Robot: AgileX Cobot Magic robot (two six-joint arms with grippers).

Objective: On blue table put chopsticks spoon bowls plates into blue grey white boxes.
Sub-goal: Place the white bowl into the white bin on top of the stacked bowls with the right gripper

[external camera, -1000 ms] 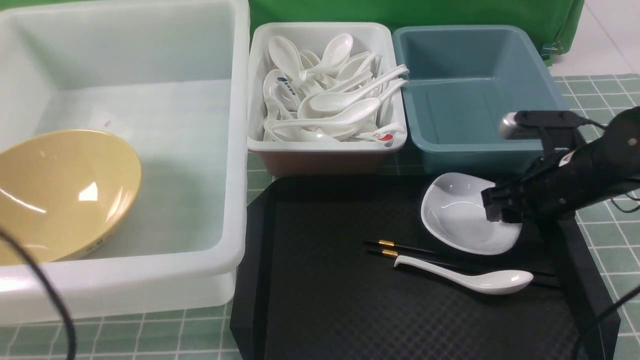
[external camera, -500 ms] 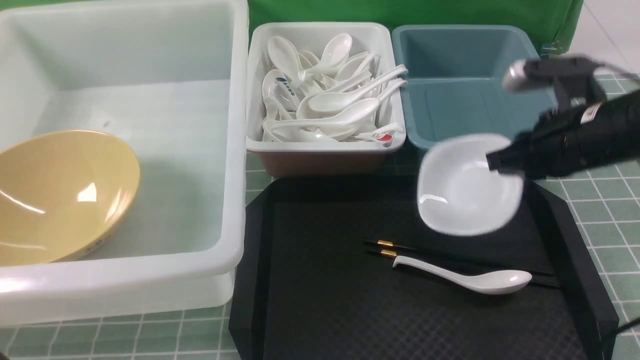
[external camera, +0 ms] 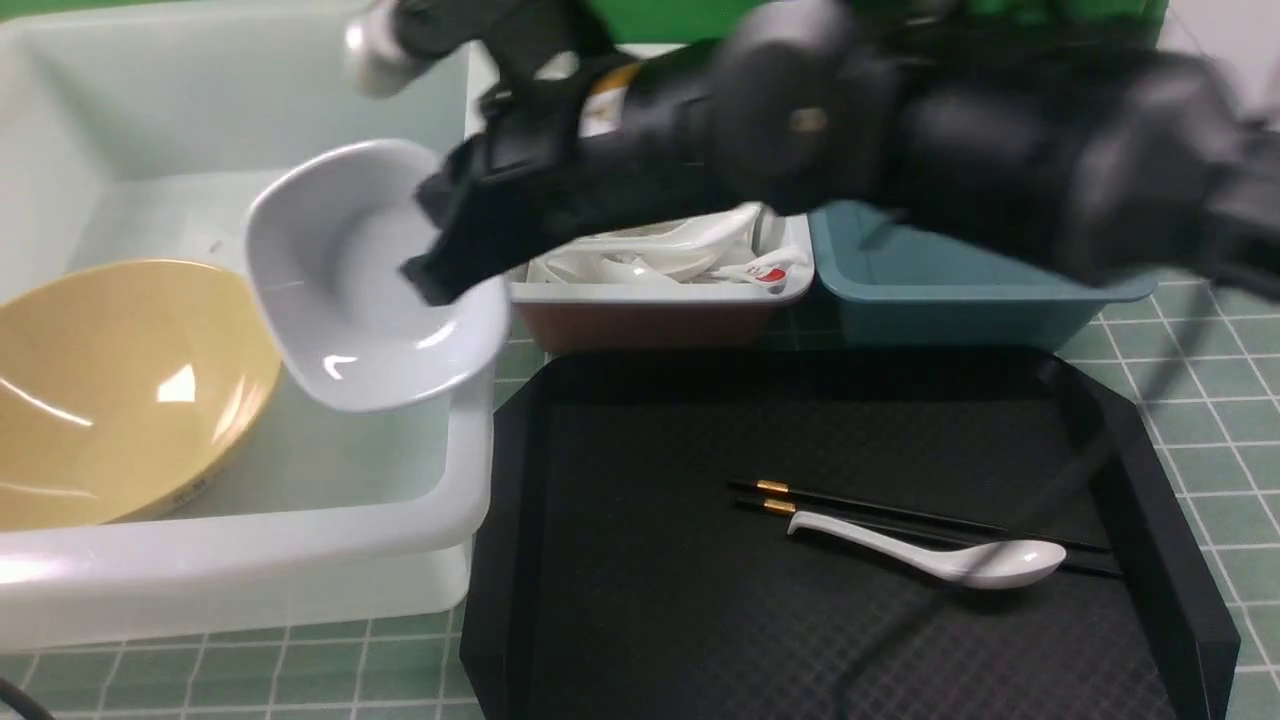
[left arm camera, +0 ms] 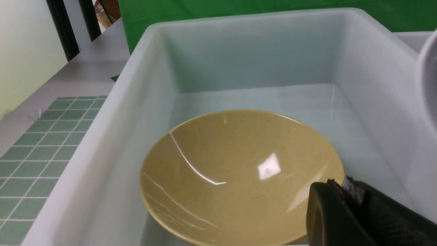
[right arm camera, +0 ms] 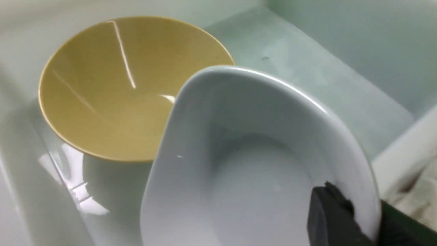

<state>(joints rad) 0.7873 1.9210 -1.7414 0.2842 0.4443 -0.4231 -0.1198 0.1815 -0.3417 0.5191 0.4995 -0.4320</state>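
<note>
My right gripper (external camera: 432, 272) is pinching the rim of the white dish (external camera: 340, 300). The dish hangs tilted over the big white tub (external camera: 300, 545), right beside the yellow bowl (external camera: 110, 390) inside. My left gripper (left arm camera: 343, 191) is pressed together and empty. The 2 chopsticks (external camera: 900, 517) and the spoon (external camera: 960, 560) are on the black tray (external camera: 650, 620).

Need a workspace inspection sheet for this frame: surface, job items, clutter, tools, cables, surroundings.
Surface: green-tiled table with a black tray on it.
Job's things: white dish held in the air over the right rim of the large translucent tub; yellow bowl inside that tub; chopsticks on the tray with the spoon lying over them; blue-grey tub, interior hidden by the arm.
Clutter: small white tub full of white spoons.
Tools: right tool shut on the dish's rim; left tool shut, empty, by the bowl.
Cables: blurred dark cable crosses the tray's right side.
Surroundings: green backdrop behind the tubs.
</note>
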